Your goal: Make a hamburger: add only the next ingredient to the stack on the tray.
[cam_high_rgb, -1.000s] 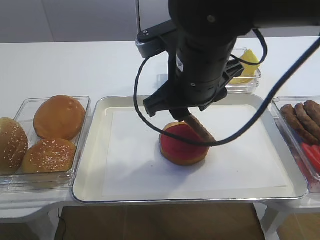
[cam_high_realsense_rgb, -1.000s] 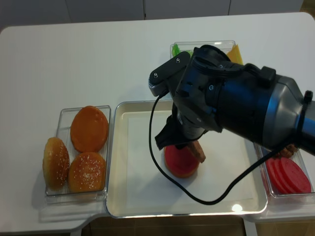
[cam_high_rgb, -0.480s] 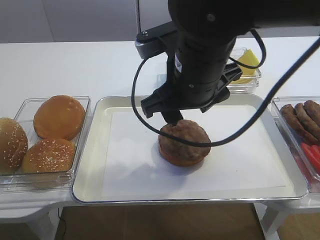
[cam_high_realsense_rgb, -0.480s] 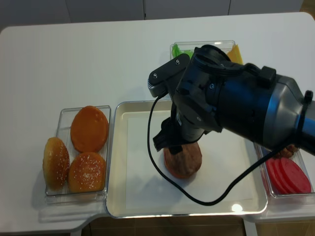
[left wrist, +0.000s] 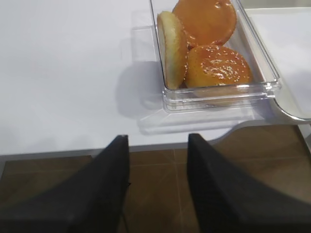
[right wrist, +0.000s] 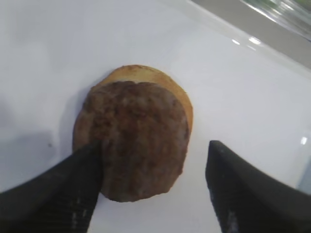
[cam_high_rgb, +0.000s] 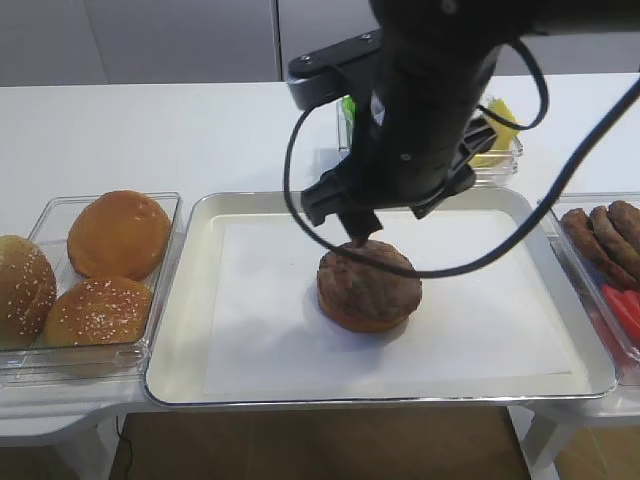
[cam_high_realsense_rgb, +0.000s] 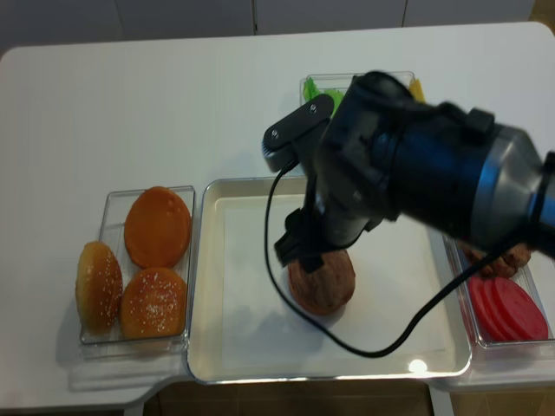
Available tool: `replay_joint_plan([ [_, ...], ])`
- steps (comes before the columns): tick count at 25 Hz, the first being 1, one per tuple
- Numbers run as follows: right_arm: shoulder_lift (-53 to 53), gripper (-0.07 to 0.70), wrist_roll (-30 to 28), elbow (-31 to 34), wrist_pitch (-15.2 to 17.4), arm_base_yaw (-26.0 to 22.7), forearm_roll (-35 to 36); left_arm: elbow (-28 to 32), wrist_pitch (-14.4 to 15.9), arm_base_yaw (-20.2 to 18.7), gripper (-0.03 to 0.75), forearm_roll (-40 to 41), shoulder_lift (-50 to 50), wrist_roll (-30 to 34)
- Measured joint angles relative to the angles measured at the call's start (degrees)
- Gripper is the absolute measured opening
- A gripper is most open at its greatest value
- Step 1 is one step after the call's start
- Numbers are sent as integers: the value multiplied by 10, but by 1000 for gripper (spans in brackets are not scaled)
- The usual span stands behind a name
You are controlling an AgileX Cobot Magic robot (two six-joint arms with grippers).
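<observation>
A brown patty (cam_high_rgb: 368,282) (right wrist: 133,136) (cam_high_realsense_rgb: 323,282) lies flat on the stack in the middle of the silver tray (cam_high_rgb: 380,398) (cam_high_realsense_rgb: 217,286). The tan bun base (right wrist: 146,73) (cam_high_rgb: 365,320) peeks out under it, and the red slice is hidden. My right gripper (right wrist: 154,145) (cam_high_rgb: 362,238) hangs open just above the patty, one finger on each side, with nothing held. My left gripper (left wrist: 156,141) is open and empty off the table's front left edge, over the floor.
A clear tub with three buns (cam_high_rgb: 100,260) (left wrist: 209,48) (cam_high_realsense_rgb: 139,260) sits left of the tray. On the right, a tub holds more patties (cam_high_rgb: 600,235) and red slices (cam_high_realsense_rgb: 507,308). Behind the tray stands a tub of yellow and green items (cam_high_rgb: 495,140).
The patty, held tilted on edge over the red slice a second ago, now lies flat on it. My right gripper has opened and let go. The left has not moved.
</observation>
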Motion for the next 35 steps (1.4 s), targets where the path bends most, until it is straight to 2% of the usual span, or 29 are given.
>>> replay_joint_plan([
  [5,-28,495,-60,-2,8,-85,46,0,0,0,297,0,0,0],
  [13,-77,495,-186,-4,51,-285,159,0,0,0,297,0,0,0],
  [18,-107,495,-219,-4,77,-388,192,0,0,0,297,0,0,0],
  [21,-129,495,-228,-4,95,-418,198,0,0,0,297,0,0,0],
  [27,-191,495,-228,-4,135,-422,197,0,0,0,297,0,0,0],
  [35,-293,493,-224,-4,148,-422,195,0,0,0,297,0,0,0],
])
